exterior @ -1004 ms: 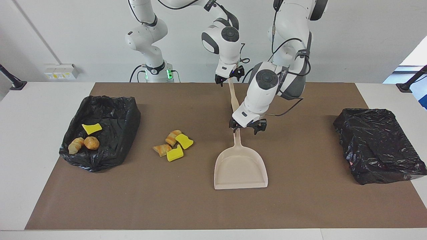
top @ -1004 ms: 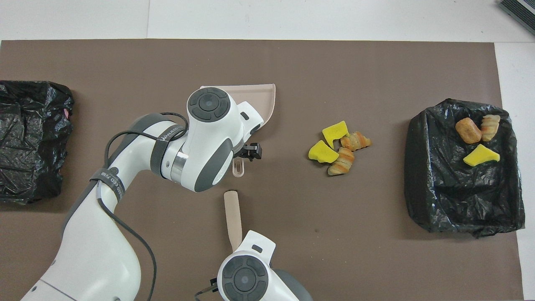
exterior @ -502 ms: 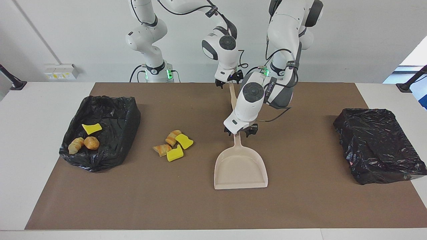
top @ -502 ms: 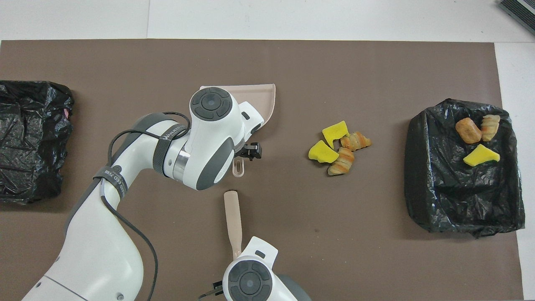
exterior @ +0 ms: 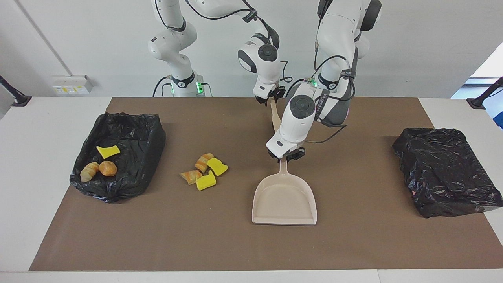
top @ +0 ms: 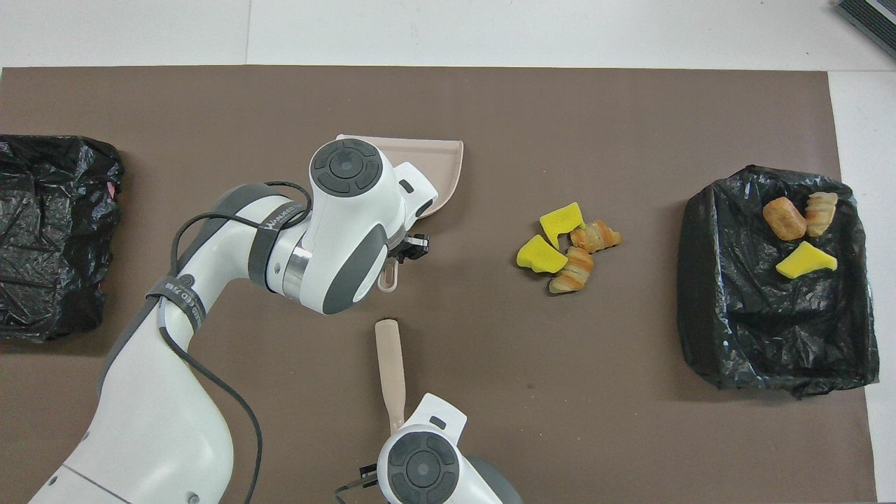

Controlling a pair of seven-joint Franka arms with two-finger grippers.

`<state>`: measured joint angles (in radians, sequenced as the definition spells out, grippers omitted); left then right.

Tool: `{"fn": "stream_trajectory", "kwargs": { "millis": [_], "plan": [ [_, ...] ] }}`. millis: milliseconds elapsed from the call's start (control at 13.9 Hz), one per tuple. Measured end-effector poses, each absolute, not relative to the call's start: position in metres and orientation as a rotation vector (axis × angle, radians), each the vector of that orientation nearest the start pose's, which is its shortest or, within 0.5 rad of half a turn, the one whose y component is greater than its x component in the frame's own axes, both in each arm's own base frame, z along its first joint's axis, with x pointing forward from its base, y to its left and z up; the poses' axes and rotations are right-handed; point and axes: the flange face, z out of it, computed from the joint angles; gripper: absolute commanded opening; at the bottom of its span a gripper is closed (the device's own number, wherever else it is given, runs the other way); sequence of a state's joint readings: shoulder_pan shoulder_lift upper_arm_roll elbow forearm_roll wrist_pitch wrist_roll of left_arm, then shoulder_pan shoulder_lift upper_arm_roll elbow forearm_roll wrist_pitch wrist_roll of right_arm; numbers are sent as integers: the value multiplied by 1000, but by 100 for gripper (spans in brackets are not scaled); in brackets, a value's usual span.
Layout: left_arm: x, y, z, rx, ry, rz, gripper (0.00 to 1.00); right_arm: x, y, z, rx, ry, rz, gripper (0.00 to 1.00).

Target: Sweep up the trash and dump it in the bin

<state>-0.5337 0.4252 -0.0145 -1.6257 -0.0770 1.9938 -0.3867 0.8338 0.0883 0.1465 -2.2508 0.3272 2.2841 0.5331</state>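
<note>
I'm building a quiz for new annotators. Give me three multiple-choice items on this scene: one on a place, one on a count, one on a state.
1. The loose trash lies:
A. between the dustpan and the open bin
B. on the white tabletop
C. at a robot's base
2. How many pieces lie in the open bin?
A. one
B. three
C. six
3. The dustpan is:
A. full
B. upside down
C. empty

Answers:
1. A: the pile sits beside the dustpan, toward the bin.
2. B: one yellow and two tan pieces show inside.
3. C: its tray is bare.
</note>
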Motion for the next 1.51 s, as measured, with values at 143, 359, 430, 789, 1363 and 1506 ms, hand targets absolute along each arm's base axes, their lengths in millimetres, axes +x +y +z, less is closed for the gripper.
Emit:
{"fn": "stream_trajectory", "kwargs": {
  "millis": [143,359,430,789,1363,1506],
  "plan": [
    [572,-335,387,-3166,185,125,0,286,443,324,-2956,-339,316,0],
    [583,-305,414,-3122,261,136,0,286,445,325,-2954,-342,314,0],
    [588,-294,420,-3116,291,138,0,286,444,324,-2954,-343,314,0],
    [612,-243,424,-3076,657,141,0,287,445,322,-2954,-348,318,7],
    [617,-220,422,-2769,1265,187,0,289,444,321,-2955,-342,321,88],
    [616,-220,421,-2757,1285,199,0,289,444,321,-2955,-343,320,88]
  ]
}}
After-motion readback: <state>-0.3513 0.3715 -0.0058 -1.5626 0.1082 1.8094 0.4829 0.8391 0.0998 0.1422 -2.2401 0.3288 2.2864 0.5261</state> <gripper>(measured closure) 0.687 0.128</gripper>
